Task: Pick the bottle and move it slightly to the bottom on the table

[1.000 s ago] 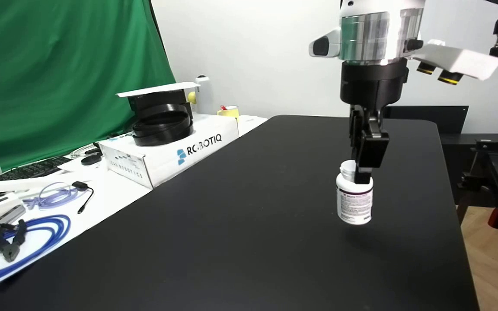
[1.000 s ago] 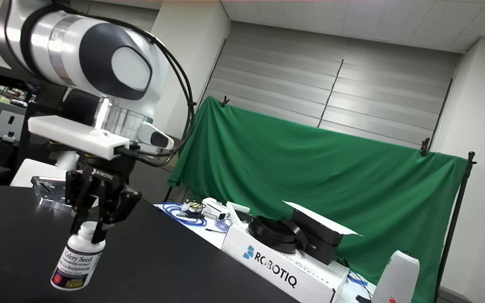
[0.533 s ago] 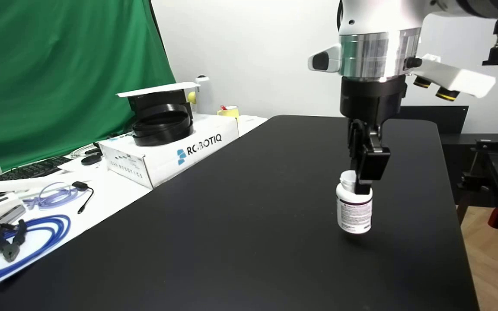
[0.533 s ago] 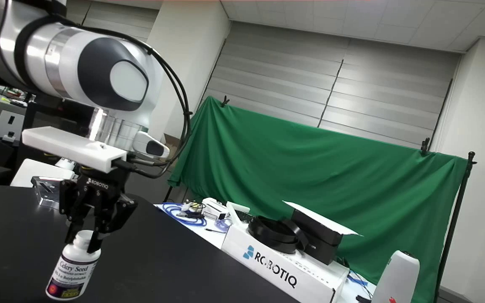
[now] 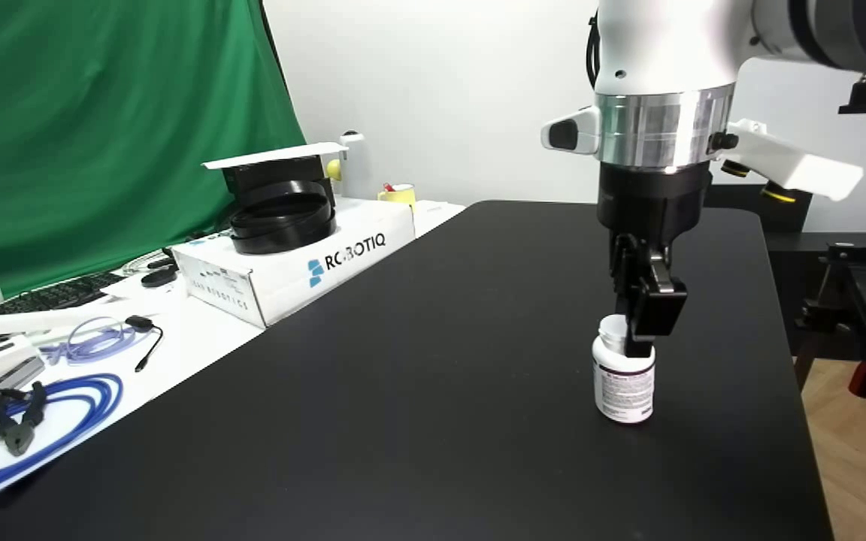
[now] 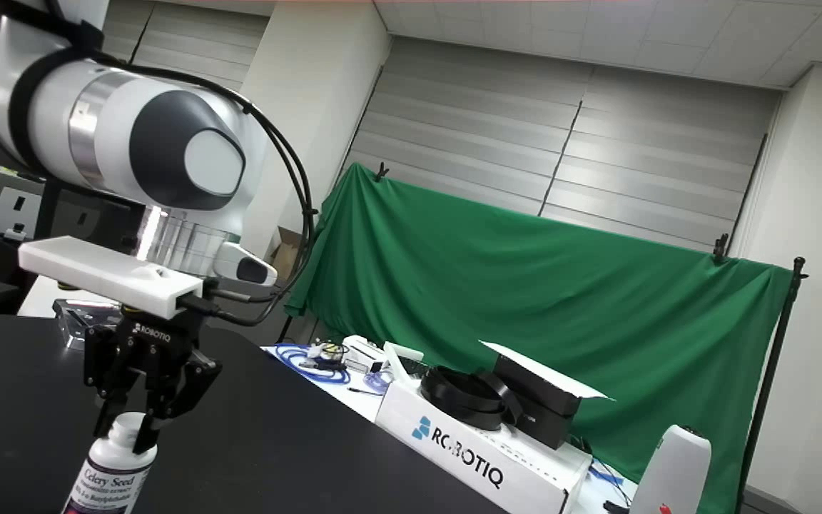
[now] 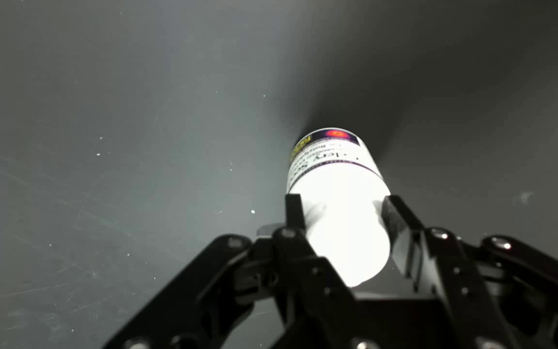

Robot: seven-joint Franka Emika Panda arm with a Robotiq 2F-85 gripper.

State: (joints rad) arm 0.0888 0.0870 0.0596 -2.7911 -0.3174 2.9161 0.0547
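Gripper (image 7: 345, 213) clamped on white bottle (image 5: 624, 385) near top; labelled body below gripper, contact with table (image 5: 403, 376) unclear.

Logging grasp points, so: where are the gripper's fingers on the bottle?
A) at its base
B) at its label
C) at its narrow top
C: in the wrist view, the gripper has the narrow top of the bottle between its fingers, above the label.
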